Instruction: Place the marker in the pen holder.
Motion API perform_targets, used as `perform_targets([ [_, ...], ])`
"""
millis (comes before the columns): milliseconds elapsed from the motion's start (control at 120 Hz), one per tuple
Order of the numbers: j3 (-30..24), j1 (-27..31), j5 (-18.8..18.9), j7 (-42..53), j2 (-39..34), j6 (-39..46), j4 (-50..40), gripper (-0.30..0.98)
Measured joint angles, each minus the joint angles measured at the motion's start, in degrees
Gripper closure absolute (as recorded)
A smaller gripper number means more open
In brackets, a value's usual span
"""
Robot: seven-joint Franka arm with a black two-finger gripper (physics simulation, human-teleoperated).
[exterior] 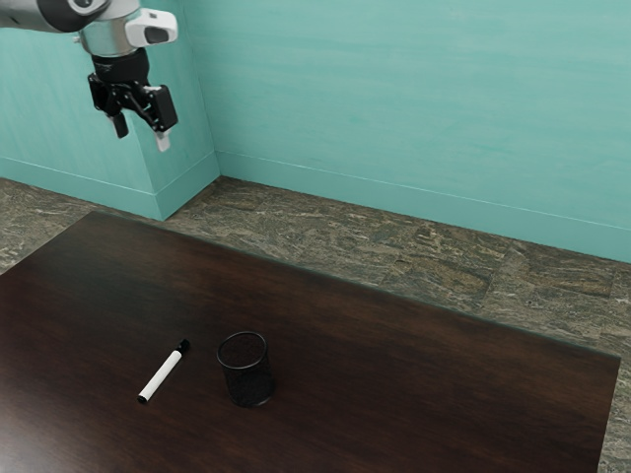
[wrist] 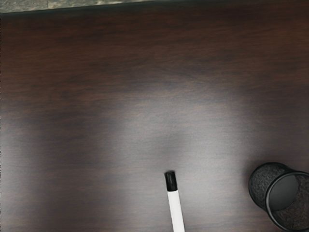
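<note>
Marker (exterior: 162, 375) lies on dark wooden table (exterior: 394, 394), teal walls (exterior: 414, 89) beyond.

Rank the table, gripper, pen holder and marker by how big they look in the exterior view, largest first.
1. Table, by far.
2. Gripper and pen holder, not ranked: the gripper spreads wider, but its outline has gaps, while the holder is more compact.
3. Marker, the thinnest and smallest.
</note>
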Motion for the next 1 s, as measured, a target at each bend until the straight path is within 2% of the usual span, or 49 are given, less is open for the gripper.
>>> perform_targets([
  [317,-0.22,2.41,0.09,0.3,-0.32,-0.03,-0.23,0.0],
  [467,-0.15,-0.66,1.22,-0.41,-0.79,0.03,-2.24,0.0],
  [533,1.22,-4.1,1.58,-0.9,-0.87,2.85,-10.1,0.0],
  [592,3.07,-7.31,1.75,-1.29,0.19,9.03,-21.58,0.0],
  [633,3.94,-8.2,1.76,-1.55,2.6,13.49,-26.31,0.0],
  [717,4.58,-5.06,1.3,-2.02,7.52,21.51,-30.39,0.0],
  [833,4.74,-3.24,0.72,-2.61,8.9,28.74,-32.64,0.0],
  [933,4.77,-3.47,0.55,-3.48,4.65,30.8,-36.91,0.0],
  [1000,4.79,-3.33,0.55,-4.61,1.06,33.54,-44.06,0.0],
])
